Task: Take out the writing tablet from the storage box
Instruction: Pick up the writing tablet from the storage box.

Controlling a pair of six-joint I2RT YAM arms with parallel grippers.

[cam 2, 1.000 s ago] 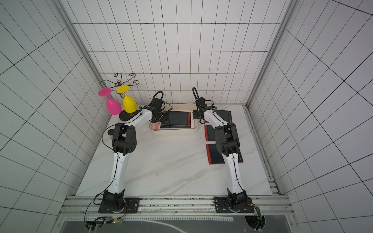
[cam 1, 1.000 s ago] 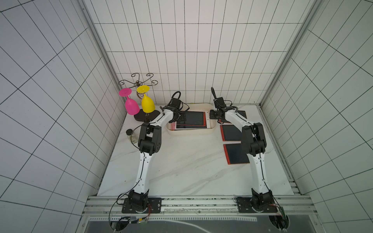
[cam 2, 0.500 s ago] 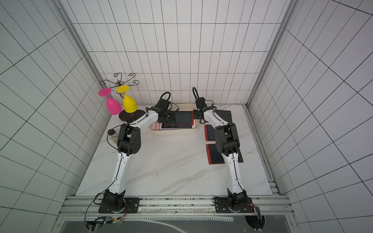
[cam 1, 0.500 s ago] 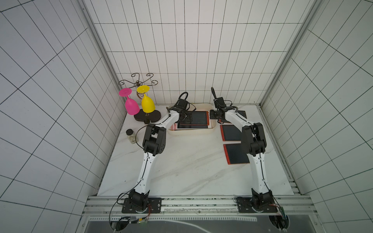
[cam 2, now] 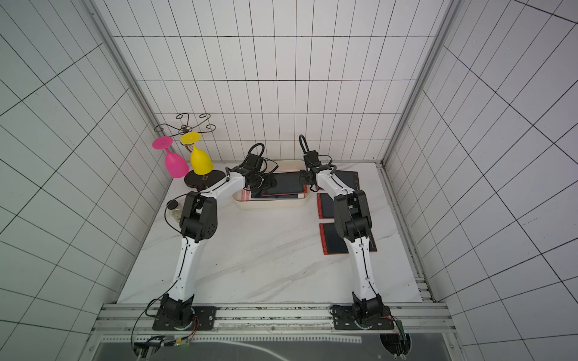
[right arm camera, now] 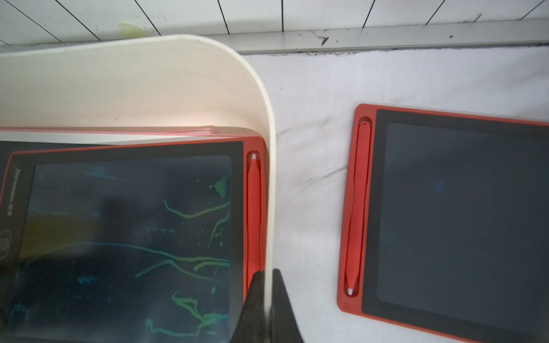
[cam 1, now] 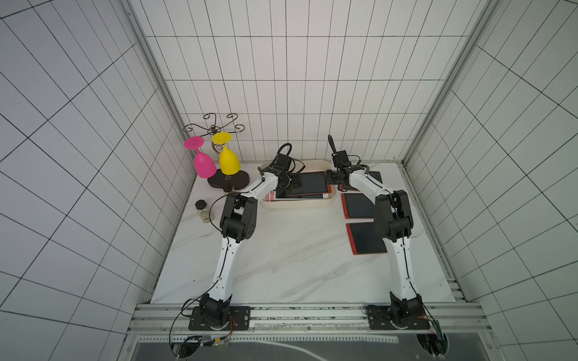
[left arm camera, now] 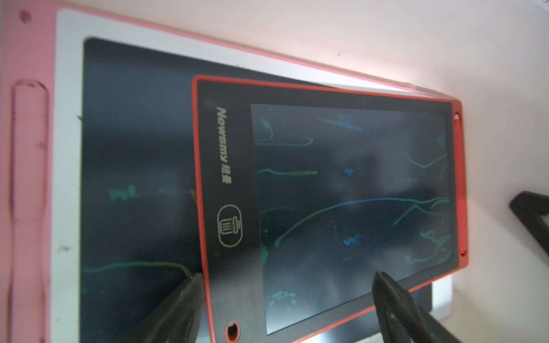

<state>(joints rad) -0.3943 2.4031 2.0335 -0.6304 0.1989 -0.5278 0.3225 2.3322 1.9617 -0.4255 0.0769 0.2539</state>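
Nearest on the marble worktop (cam 1: 281,265), beside the right arm, lies a red-framed near tablet (cam 1: 366,239). A second tablet (cam 1: 358,204) lies just beyond it, and a small jar (cam 1: 202,212) stands across on the left side. Past these sits the storage box (cam 1: 300,203), cream-white and low-walled. Inside it the writing tablet (cam 1: 308,184), red-framed with green and blue scribbles on its dark screen, lies skewed on top of a larger pink-framed tablet (left arm camera: 133,148), its pen edge just beside the box's right end wall. The left tool (left arm camera: 285,276) hangs over it with jaws spread wide and nothing held. One finger is at the branded end and the other over the screen; whether either touches cannot be told. The right tool (right arm camera: 265,276) is pinched fully closed on that end wall, one finger inside and one outside. Near the wall's outer side a third tablet (right arm camera: 460,222) lies flat. Farthest back on the left, a pink glass (cam 1: 203,164) and a yellow glass (cam 1: 229,161) are upside down at a wire stand (cam 1: 215,128).
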